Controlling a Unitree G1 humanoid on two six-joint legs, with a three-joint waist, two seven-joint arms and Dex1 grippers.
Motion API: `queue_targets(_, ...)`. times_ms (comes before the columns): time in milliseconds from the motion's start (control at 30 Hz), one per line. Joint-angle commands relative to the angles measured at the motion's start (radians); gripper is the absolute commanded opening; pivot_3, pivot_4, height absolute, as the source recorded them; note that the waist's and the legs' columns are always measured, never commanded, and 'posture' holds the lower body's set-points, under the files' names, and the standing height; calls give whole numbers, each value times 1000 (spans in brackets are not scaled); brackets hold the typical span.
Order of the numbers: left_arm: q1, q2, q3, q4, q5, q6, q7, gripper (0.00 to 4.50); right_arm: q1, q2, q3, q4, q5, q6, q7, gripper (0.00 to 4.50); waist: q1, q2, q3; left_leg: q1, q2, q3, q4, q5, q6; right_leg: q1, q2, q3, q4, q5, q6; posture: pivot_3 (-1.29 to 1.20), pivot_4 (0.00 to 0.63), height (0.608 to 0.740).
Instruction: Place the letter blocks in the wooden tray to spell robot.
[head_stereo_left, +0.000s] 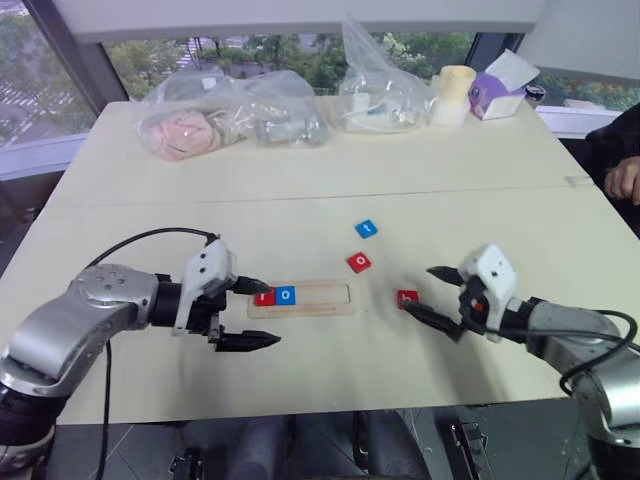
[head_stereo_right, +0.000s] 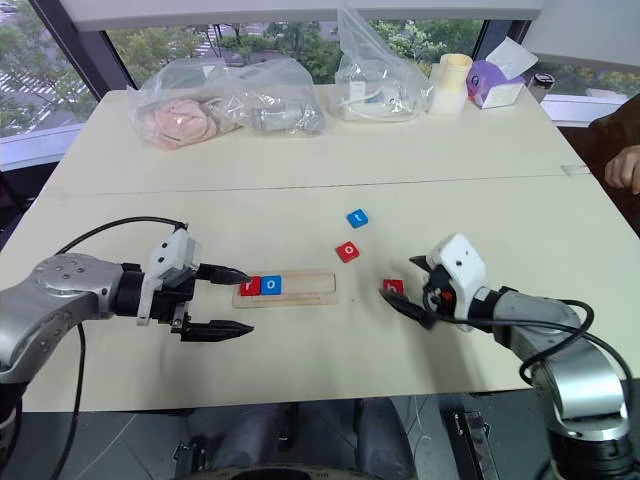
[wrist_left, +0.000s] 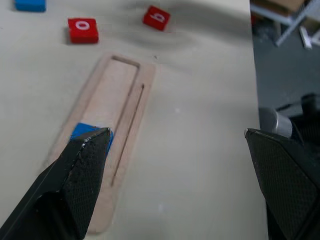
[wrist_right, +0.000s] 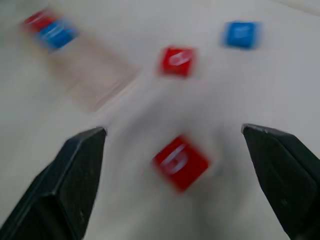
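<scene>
The wooden tray (head_stereo_left: 318, 298) lies near the table's front middle. A red letter block (head_stereo_left: 265, 296) and a blue "o" block (head_stereo_left: 286, 295) sit side by side at its left end. My left gripper (head_stereo_left: 268, 314) is open just left of the tray, one finger over the red block. Beyond the tray lie a red "o" block (head_stereo_left: 359, 262) and a blue "t" block (head_stereo_left: 366, 229). Right of the tray a red "b" block (head_stereo_left: 407, 298) rests loose on the table. My right gripper (head_stereo_left: 422, 290) stands open right beside it, and in the right wrist view the "b" block (wrist_right: 180, 161) lies ahead between the fingers.
Clear plastic bags (head_stereo_left: 230, 115) with items, a pale cup (head_stereo_left: 452, 95) and a purple tissue box (head_stereo_left: 495, 92) line the table's far edge. A person's hand (head_stereo_left: 624, 180) rests at the right edge. A seam (head_stereo_left: 150, 197) crosses the tabletop.
</scene>
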Motion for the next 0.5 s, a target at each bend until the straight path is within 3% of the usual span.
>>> queue_targets(33, -16, 7, 37, -57, -34, 18, 18, 4500, -34, -29, 38, 117, -30, -201, 87, 4439, -1, 0, 0, 1, 1, 1, 1, 0, 0, 0, 0, 0, 0, 1, -1, 0, 150, 740)
queue_targets(500, 6, 10, 36, -62, -25, 22, 51, 4500, -258, -27, 239, 572, -152, -576, 254, 4439, 3, -1, 1, 1, 6, 13, 2, 0, 0, 0, 0, 2, 0, 3, -3, 0, 150, 740)
